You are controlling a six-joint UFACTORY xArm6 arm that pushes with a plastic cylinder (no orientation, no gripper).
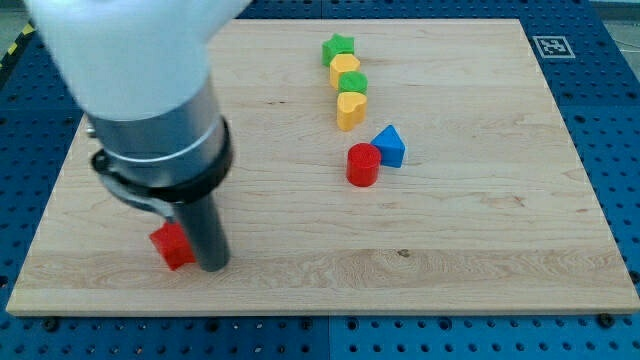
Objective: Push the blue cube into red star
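While upright, my tip [213, 268] against red block [172, 246], view's right (pincer state unclear)

No readable words, brands or numbers anywhere. Only 1 sign: a small black-and-white square marker [549, 46], patterned like a fiducial tag, printed flat at the top right corner of the tabletop [480, 230]. Pattern too small to decode. Nothing printed on the blocks.
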